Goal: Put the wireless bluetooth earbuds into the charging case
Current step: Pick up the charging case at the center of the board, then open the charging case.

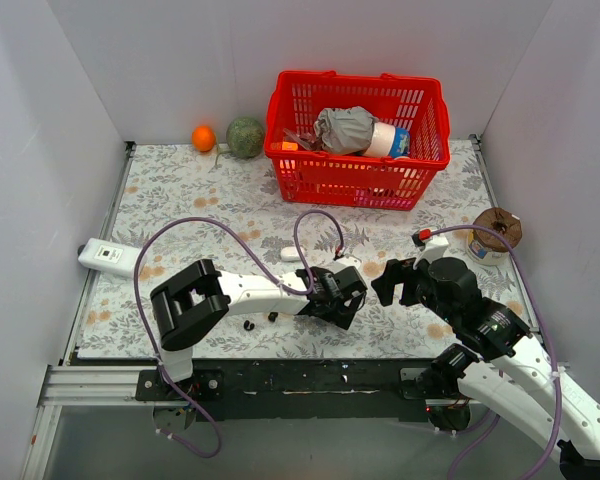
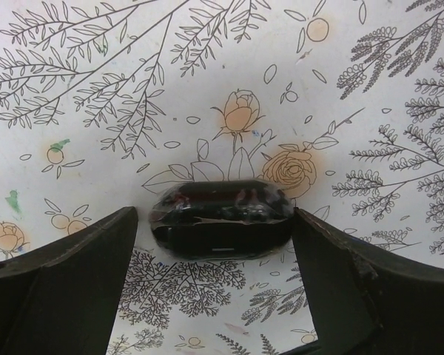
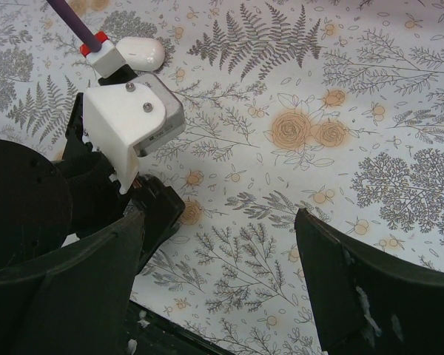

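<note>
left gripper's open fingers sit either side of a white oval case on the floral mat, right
Not quite: the case is black, not white. The left wrist view shows the left gripper open, with a glossy black oval case lying between its fingers on the floral mat. A white oval piece does lie on the mat, but apart from it, as the right wrist view shows.

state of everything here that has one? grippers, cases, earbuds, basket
left gripper: open, astride the black case
right gripper: open, holding nothing
black case: lid shut, lying on the table
white case: looks shut, lying on the table
black earbuds: loose on the table, outside any case
red basket: upright, holding items
</note>
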You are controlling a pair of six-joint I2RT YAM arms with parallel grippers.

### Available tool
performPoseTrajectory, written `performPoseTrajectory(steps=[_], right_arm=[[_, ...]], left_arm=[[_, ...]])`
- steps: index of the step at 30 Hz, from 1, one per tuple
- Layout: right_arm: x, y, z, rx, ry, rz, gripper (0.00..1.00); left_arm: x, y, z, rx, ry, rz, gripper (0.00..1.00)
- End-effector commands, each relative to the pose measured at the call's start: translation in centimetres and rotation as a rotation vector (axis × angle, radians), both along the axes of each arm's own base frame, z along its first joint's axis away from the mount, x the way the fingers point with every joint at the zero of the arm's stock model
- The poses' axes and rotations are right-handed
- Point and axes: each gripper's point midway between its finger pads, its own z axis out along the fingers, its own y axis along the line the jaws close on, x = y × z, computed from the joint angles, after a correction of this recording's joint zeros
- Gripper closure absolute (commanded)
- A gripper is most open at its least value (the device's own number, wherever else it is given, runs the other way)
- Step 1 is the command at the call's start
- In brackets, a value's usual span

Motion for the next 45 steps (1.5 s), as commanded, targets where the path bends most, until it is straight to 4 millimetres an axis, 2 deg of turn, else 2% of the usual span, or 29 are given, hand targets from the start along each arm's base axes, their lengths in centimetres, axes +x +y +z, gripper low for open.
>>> performPoseTrajectory(steps=[1,9,13,14,16,17,19,20,21,22,23,24,25,26,27,28,29,30,31,32,33,34,36,37,38,39,40,41,45], right_arm=[[0.2,0.1,1.3,0.017,-0.035,0.001,0.11],[0.2,0.1,1.5,0.020,-0.038,0.001,0.11],[0.2,0.1,1.5,0.023,-0.037,-0.003,0.11],[0.1,0.1,1.4,0.024,-0.034,-0.003,0.11],[0.2,0.2,2.0,0.039,-0.042,0.000,0.11],[0.2,0.4,2.4,0.045,-0.046,0.004,0.11],[0.4,0.5,3.0,0.048,-0.050,0.003,0.11],[0.7,0.5,4.2,0.061,-0.069,-0.006,0.12],[0.9,0.6,4.4,0.053,-0.068,-0.014,0.12],[1.1,0.5,4.9,0.051,-0.074,-0.023,0.12],[1.4,0.5,6.0,0.063,-0.089,-0.033,0.12],[1.8,0.2,5.9,0.037,-0.078,-0.063,0.12],[2.0,0.1,6.0,0.032,-0.070,-0.076,0.12],[2.2,0.2,6.3,0.036,-0.070,-0.084,0.14],[2.5,0.9,6.8,0.046,-0.079,-0.059,0.15],[2.5,1.5,7.1,0.052,-0.086,-0.025,0.16],[2.0,2.8,7.1,0.062,-0.067,0.049,0.17],[1.9,3.4,7.7,0.060,-0.079,0.091,0.18],[1.7,4.0,7.8,0.060,-0.069,0.129,0.18],[1.2,5.2,7.5,0.060,-0.039,0.198,0.18],[1.2,5.6,8.0,0.064,-0.040,0.223,0.18],[0.9,6.1,8.0,0.070,-0.030,0.250,0.18],[0.2,7.5,8.5,0.105,-0.021,0.332,0.18],[0.0,8.0,8.8,0.121,-0.023,0.358,0.17],[-0.5,8.8,9.2,0.146,-0.017,0.409,0.15],[-0.7,9.2,9.3,0.154,-0.008,0.429,0.14],[-0.9,9.6,10.1,0.165,-0.008,0.450,0.07],[-1.1,10.0,9.4,0.153,0.035,0.471,0.04],[-1.5,11.5,10.2,0.142,0.047,0.507,0.02]], left_arm=[[-0.6,0.5,-1.2,0.047,0.024,0.020,0.19],[-1.2,0.9,-1.9,0.091,0.013,0.001,0.31],[-1.4,1.1,-2.0,0.092,0.019,0.001,0.55],[-1.3,1.0,-1.7,0.078,0.010,0.004,0.67],[-1.1,0.9,-1.2,0.050,-0.010,0.007,0.79],[-0.9,0.6,-0.1,0.017,-0.028,0.005,0.88],[-0.1,0.1,1.7,-0.041,-0.080,0.010,0.98],[-0.1,0.2,2.2,-0.059,-0.097,0.004,1.00],[0.4,0.0,4.6,-0.117,-0.144,0.004,1.00],[0.8,-0.5,6.0,-0.171,-0.176,0.003,1.00],[0.9,0.2,6.4,-0.187,-0.199,0.007,1.00],[1.2,0.4,9.0,-0.252,-0.246,0.018,1.00],[1.4,0.1,10.6,-0.307,-0.283,0.005,1.00],[1.1,1.2,10.2,-0.307,-0.292,-0.006,1.00],[1.0,1.5,12.8,-0.384,-0.332,-0.016,1.00],[0.6,1.1,13.9,-0.443,-0.365,-0.073,1.00],[0.2,1.3,14.6,-0.478,-0.387,-0.122,1.00],[-0.9,2.4,13.1,-0.487,-0.384,-0.171,0.99],[-1.7,2.1,16.9,-0.647,-0.449,-0.223,0.99],[-2.0,2.8,17.9,-0.681,-0.500,-0.263,0.99],[-2.6,4.0,16.1,-0.676,-0.512,-0.284,0.99],[-2.9,4.8,19.6,-0.793,-0.605,-0.296,1.00],[-4.3,5.6,20.1,-0.833,-0.685,-0.413,1.00],[-5.0,6.3,19.6,-0.854,-0.719,-0.452,1.00],[-5.8,7.0,21.0,-0.910,-0.761,-0.483,1.00],[-6.0,7.4,21.2,-0.910,-0.794,-0.503,1.00],[-6.0,7.6,20.9,-0.903,-0.803,-0.510,1.00],[-6.1,7.8,20.9,-0.891,-0.817,-0.526,1.00],[-5.6,7.4,19.7,-0.775,-0.833,-0.584,1.00]])
